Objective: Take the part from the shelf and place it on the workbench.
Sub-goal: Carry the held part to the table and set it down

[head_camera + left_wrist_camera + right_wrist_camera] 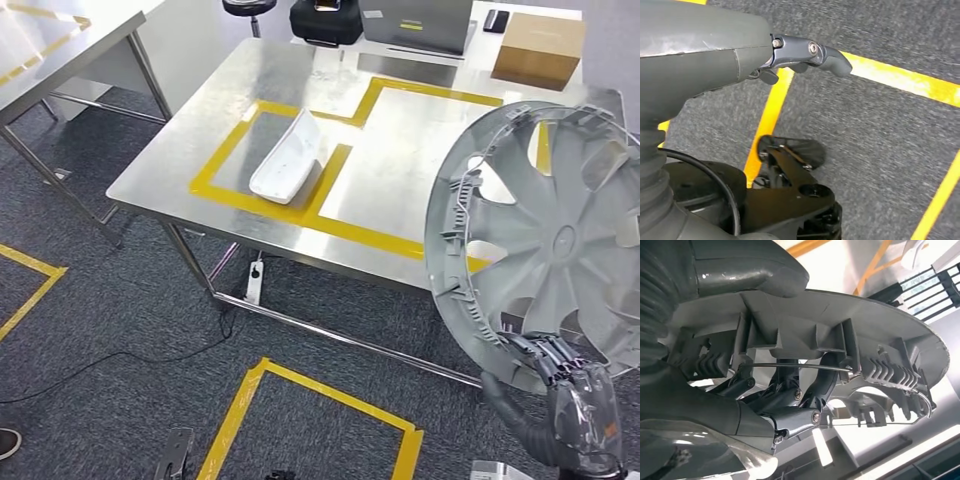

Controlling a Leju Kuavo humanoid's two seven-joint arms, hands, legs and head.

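The right robot hand [577,395] is gripping the grey wheel cover [551,240] by its lower rim, holding it upright over the counter's [226,100] near right edge. The right wrist view is showing fingers [806,405] hooking its ribbed back; the left robot hand [802,52] is hanging empty, fingers apart, above carpet [874,135].

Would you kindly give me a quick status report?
Right hand grips grey plastic wheel cover by its rim. Left hand hangs empty. White moulded part lies on steel workbench.
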